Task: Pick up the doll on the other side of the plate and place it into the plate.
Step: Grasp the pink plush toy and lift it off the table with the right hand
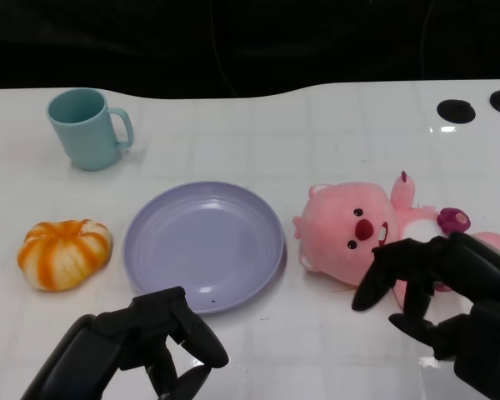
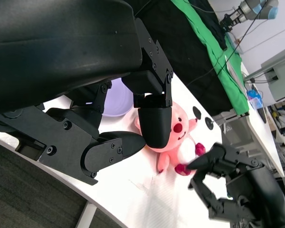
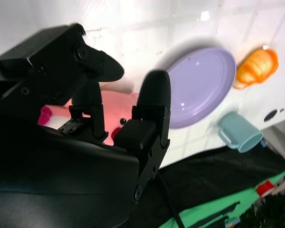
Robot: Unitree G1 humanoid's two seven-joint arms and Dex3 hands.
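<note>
A pink plush doll [image 1: 354, 233] lies on the white table just right of the lilac plate [image 1: 150, 217], which holds nothing. My right hand [image 1: 437, 279] hovers over the doll's near right side, its fingers spread and curved down toward the doll's face without gripping it. The right wrist view shows the doll [image 3: 116, 107] between and beyond the fingers [image 3: 152, 95], with the plate [image 3: 199, 85] further off. My left hand [image 1: 150, 333] hovers high at the plate's near edge, closed and holding nothing. From the left wrist, the doll [image 2: 178, 130] and the right hand [image 2: 228, 180] are both visible.
A teal mug [image 1: 87, 129] stands at the far left. An orange-and-white pumpkin toy [image 1: 64, 252] lies left of the plate. Two black round holes [image 1: 456, 111] mark the table's far right. The table's far edge curves against a dark backdrop.
</note>
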